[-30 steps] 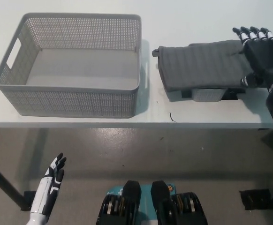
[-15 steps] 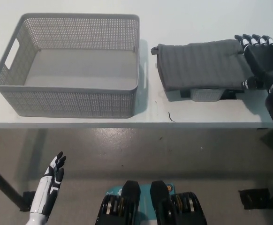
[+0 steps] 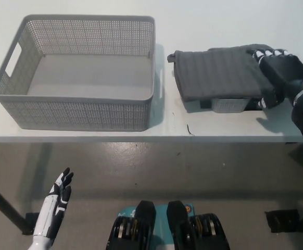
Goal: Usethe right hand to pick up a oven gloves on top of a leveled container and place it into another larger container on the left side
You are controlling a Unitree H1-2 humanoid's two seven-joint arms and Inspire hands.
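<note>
A dark grey oven glove [image 3: 219, 73] lies flat on a low grey container [image 3: 228, 105] at the table's right. My black right hand [image 3: 277, 73] lies over the glove's right end. Its fingers [image 3: 266, 52] bend over the far edge and the thumb sits at the near edge. The glove rests flat, not lifted. A large grey perforated basket [image 3: 84, 112] stands empty at the left. My white left hand [image 3: 58, 200] hangs open below the table's front edge at the lower left.
The white table [image 3: 235, 127] ends in a front edge near the picture's middle, with grey floor below. A narrow strip of table separates the basket from the glove. A small dark mark [image 3: 190, 130] lies near the front edge.
My right hand has moved left from beside the glove onto its right end, and its fingers have curled down. The glove, basket and left hand stay where they were.
</note>
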